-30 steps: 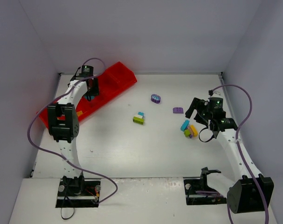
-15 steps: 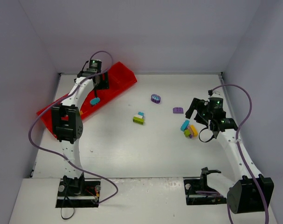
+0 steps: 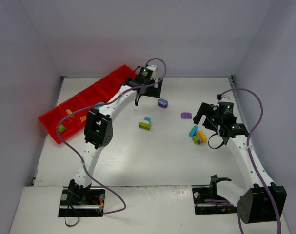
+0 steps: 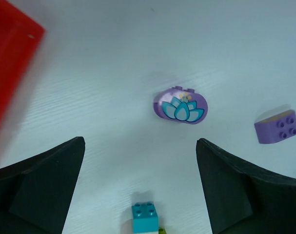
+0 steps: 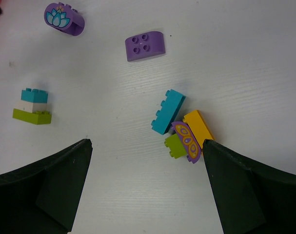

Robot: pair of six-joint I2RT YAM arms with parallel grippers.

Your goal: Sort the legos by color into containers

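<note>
left arm [image 3: 119,95] far out near the flower lego [image 3: 163,103], jaws wide apart; right arm [image 3: 245,153] over brick cluster [image 3: 198,135], jaws apart

On the table [image 3: 138,161], the compartment tray [image 3: 108,84] lies slantwise along the far left, with a few legos [image 3: 69,112] inside several of its compartments. Right of its far end sits a lotus-printed brick [image 3: 163,103], and further right a four-stud brick [image 3: 186,115]. A three-brick stack [image 3: 146,124] stands mid-table, nearer the arms. A cluster of bricks [image 3: 198,135], all touching, lies at right.
</note>
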